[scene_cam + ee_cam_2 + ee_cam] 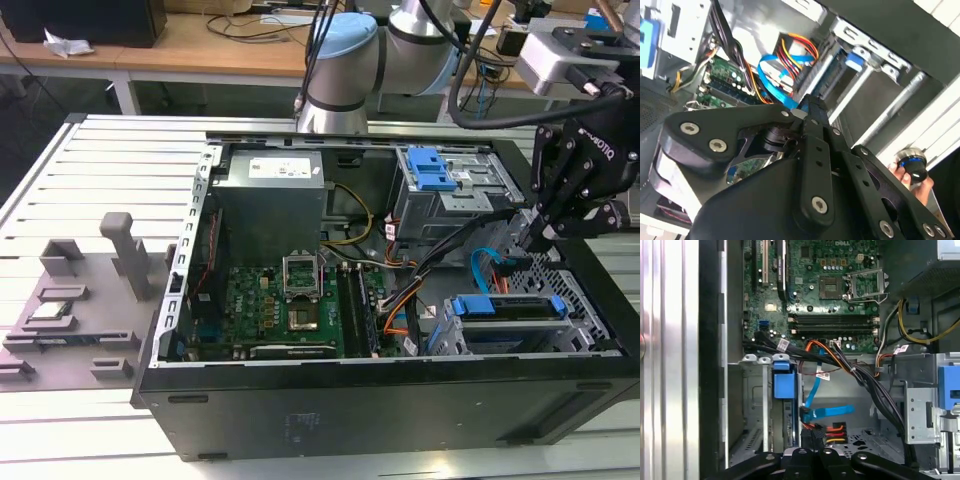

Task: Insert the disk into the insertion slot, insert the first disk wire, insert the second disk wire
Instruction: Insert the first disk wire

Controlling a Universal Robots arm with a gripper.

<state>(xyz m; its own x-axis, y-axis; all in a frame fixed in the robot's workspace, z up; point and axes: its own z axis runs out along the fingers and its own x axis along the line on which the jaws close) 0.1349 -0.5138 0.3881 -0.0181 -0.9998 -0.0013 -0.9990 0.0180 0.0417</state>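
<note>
The disk (510,308), in its bright blue frame, lies in the low perforated grey insertion slot (580,300) at the case's corner on the exterior view's right. In the first wrist view the blue frame (782,384) sits inside the cage (756,405). My gripper (813,447) hangs just behind the disk, fingers shut together on nothing, near the small dark plug of the first disk wire (834,430), the orange-red-black bundle. The second disk wire (827,411), a light-blue flat cable, loops right beside it, its dark end (805,415) close to the disk's rear edge. Both wires (797,47) (771,82) show beyond the gripper (812,107).
A taller grey bay with blue latches (440,185) stands behind the slot. Thick black cables (860,377) cross between the motherboard (290,305) and the bay. The arm's base (340,70) rises behind the case. A hand (907,175) shows at the case's outer side.
</note>
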